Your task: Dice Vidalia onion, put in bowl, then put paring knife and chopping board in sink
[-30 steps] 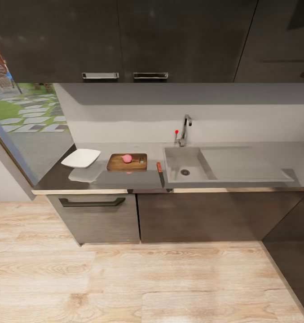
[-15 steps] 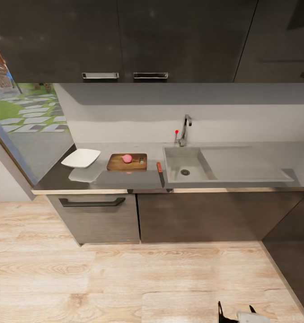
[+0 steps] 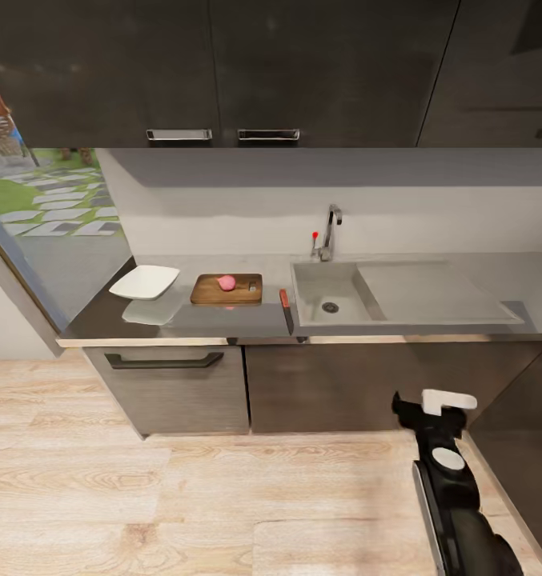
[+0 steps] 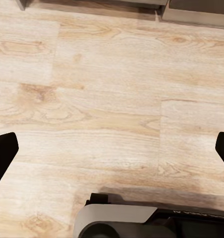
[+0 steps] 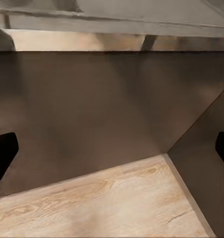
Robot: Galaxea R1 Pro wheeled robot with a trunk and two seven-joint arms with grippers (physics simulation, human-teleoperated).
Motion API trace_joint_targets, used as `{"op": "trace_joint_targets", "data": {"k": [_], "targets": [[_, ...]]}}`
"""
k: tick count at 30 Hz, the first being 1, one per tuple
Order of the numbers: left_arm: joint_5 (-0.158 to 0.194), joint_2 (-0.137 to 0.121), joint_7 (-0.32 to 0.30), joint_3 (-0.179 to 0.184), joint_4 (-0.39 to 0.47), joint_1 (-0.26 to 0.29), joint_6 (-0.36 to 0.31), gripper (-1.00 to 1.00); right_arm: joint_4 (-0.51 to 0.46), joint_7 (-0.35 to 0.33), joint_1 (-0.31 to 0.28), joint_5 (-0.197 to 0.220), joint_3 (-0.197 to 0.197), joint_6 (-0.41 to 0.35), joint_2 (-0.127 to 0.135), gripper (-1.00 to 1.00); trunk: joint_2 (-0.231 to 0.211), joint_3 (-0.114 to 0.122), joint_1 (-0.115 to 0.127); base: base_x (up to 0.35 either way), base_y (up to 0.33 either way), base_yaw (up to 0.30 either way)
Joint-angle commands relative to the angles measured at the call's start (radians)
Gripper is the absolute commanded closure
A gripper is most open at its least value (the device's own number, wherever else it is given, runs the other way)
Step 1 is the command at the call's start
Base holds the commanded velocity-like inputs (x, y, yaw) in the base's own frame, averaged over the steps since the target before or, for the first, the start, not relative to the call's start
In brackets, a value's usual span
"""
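Vidalia onion (image 3: 226,282) on chopping board (image 3: 226,290) — paring knife (image 3: 286,308) just beside

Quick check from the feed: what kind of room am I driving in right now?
A home kitchen, most likely: a grey matte sink with a chrome tap, dark cabinets above and below, and a brown wooden chopping board on the dark glossy countertop.

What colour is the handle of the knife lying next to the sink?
Red. The paring knife has a red handle and a dark blade; the head view shows it best, on the countertop beside the sink.

Pink onion (image 3: 226,282) on chopping board (image 3: 226,290); paring knife (image 3: 287,308) beside sink (image 3: 335,296); bowl (image 3: 144,282) left.
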State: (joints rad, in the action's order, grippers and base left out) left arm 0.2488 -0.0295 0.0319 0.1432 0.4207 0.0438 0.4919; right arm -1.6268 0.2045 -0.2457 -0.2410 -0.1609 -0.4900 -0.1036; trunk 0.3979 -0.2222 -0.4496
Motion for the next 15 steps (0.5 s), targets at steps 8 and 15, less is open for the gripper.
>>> {"op": "trace_joint_targets", "data": {"k": [8, 15], "targets": [[0.009, -0.001, 0.003, 0.008, 0.0, 0.001, 0.004, -1.0, 0.016, -0.002, -0.353, -0.006, 0.003, -0.222, 0.0, -1.0, 0.002, -0.002, 0.0, 0.0, 0.0, 0.0], [0.01, -0.001, 0.004, 0.007, -0.002, 0.001, 0.004, -1.0, 0.018, -0.02, -0.403, -0.004, 0.039, -0.23, -0.002, -1.0, 0.002, -0.002, 0.0, 0.0, 0.0, 0.0]]}}
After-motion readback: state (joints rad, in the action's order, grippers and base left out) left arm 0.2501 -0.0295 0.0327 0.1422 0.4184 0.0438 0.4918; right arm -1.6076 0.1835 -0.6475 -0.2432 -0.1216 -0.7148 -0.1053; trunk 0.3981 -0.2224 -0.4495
